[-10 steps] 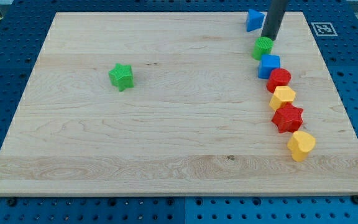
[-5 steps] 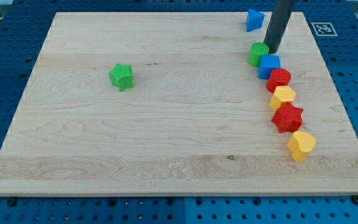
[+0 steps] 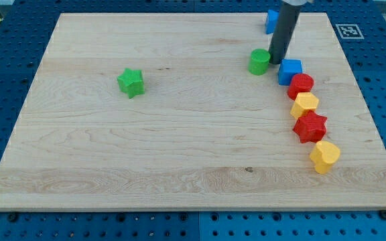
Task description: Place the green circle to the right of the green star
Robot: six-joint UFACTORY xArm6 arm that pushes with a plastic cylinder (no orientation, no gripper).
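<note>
The green circle [image 3: 259, 61] lies on the wooden board [image 3: 179, 134] right of centre, near the view's top. My tip [image 3: 275, 62] touches the board just at the circle's right side, between it and a blue cube [image 3: 289, 70]. The green star [image 3: 131, 82] lies far off toward the view's left, at about the same height.
A curved row runs down the view's right side: blue cube, red block [image 3: 301, 84], yellow block [image 3: 305, 104], red star-like block [image 3: 310, 126], yellow heart-like block [image 3: 325, 156]. Another blue block [image 3: 271, 20] sits at the top edge, partly behind the rod.
My tip has moved left and slightly down, pushing the green circle leftward, away from the blue cube. The other blocks have not moved.
</note>
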